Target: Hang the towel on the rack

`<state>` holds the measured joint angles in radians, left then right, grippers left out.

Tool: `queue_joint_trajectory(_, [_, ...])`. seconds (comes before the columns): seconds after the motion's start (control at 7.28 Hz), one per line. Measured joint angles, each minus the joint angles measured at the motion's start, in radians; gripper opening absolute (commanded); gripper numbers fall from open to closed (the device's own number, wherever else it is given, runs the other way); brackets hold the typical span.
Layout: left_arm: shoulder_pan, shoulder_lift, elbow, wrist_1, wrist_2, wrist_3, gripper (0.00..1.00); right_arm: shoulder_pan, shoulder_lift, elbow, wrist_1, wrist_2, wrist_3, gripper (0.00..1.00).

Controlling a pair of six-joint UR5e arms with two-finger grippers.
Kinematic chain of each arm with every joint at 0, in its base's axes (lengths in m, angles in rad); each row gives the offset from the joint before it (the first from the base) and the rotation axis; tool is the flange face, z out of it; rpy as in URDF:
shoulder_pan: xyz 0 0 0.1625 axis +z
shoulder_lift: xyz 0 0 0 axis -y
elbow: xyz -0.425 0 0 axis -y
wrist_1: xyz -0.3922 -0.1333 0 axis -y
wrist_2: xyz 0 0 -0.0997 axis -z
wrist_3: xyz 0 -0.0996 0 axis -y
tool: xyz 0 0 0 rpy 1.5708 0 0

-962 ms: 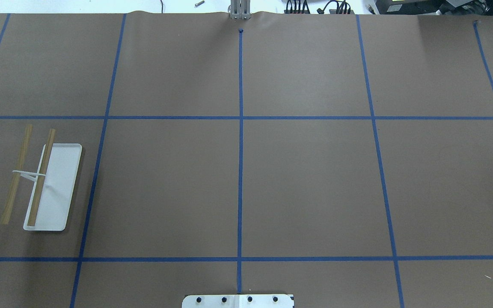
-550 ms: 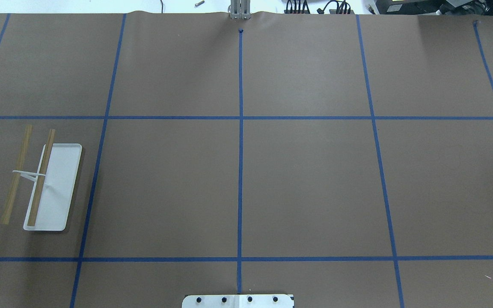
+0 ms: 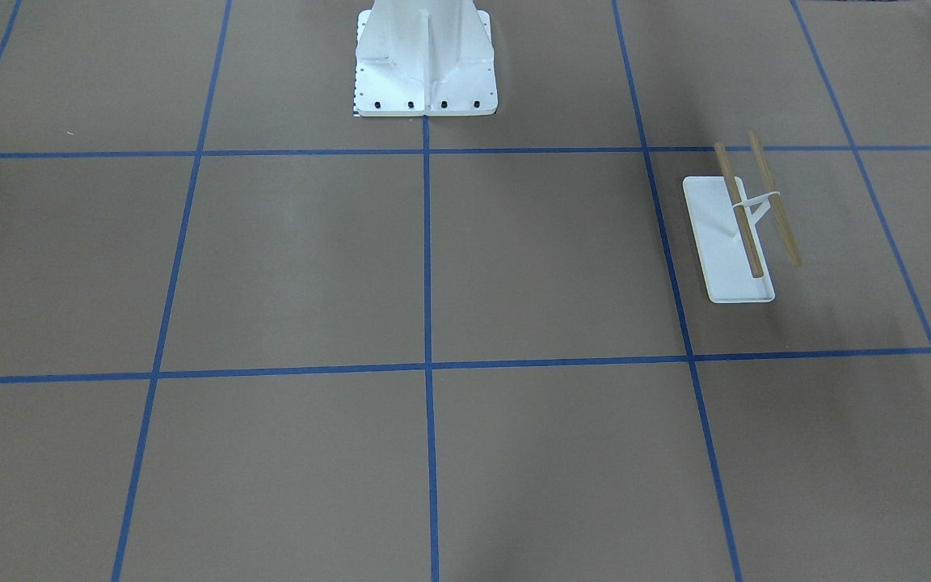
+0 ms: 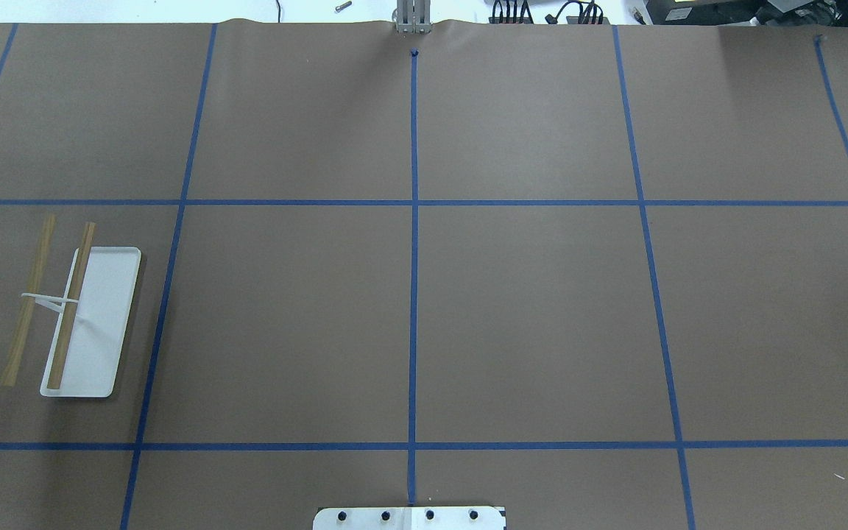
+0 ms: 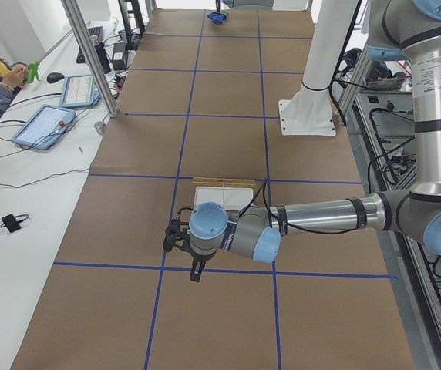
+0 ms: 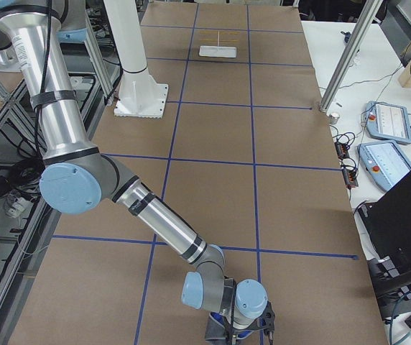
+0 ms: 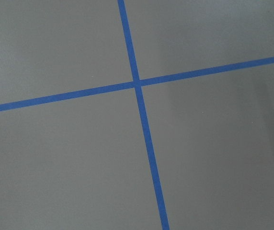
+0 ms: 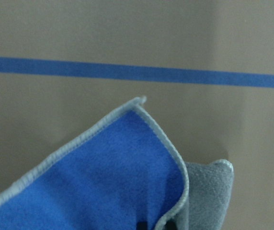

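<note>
The rack (image 4: pixel 78 316) has a flat white base and two wooden rods. It stands on the robot's left side of the table, and also shows in the front view (image 3: pixel 736 234) and the left view (image 5: pixel 224 189). The towel (image 8: pixel 113 177) fills the lower part of the right wrist view, blue side up with a grey fold beside it. It hides any fingers there. My right gripper (image 6: pixel 238 334) is low over the table's right end, and it is closing on the towel. My left gripper (image 5: pixel 182 250) hovers near the rack, open.
The white robot pedestal (image 3: pixel 425 61) stands at the robot's edge of the table. Blue tape lines (image 4: pixel 414 294) divide the brown table cover into squares. Tablets and cables (image 5: pixel 47 123) lie on the side bench.
</note>
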<state>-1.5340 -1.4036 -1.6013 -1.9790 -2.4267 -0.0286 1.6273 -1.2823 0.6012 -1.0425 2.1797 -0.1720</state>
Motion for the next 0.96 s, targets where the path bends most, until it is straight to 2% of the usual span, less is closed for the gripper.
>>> queue_joint_trajectory(0.27, [0.0, 0.001, -0.003, -0.001, -0.001, -0.001, 0.98, 0.001, 0.039, 0.027, -0.011, 0.013, 0.026, 0.0])
queue_joint_trajectory(0.41, [0.0, 0.001, -0.004, -0.001, -0.001, -0.002, 0.98, 0.017, 0.048, 0.098, -0.063, 0.025, 0.033, 0.0])
queue_joint_trajectory(0.55, [0.0, 0.001, -0.006, -0.002, -0.002, -0.003, 0.98, 0.03, 0.041, 0.239, -0.18, 0.032, 0.043, 0.0])
queue_joint_trajectory(0.69, [0.0, 0.001, -0.009, -0.004, -0.005, -0.014, 0.98, 0.024, 0.027, 0.436, -0.349, 0.036, 0.066, 0.0])
queue_joint_trajectory(0.96, [0.002, -0.01, -0.013, -0.046, -0.022, -0.098, 0.98, -0.063, 0.017, 0.857, -0.702, 0.044, 0.158, 0.0])
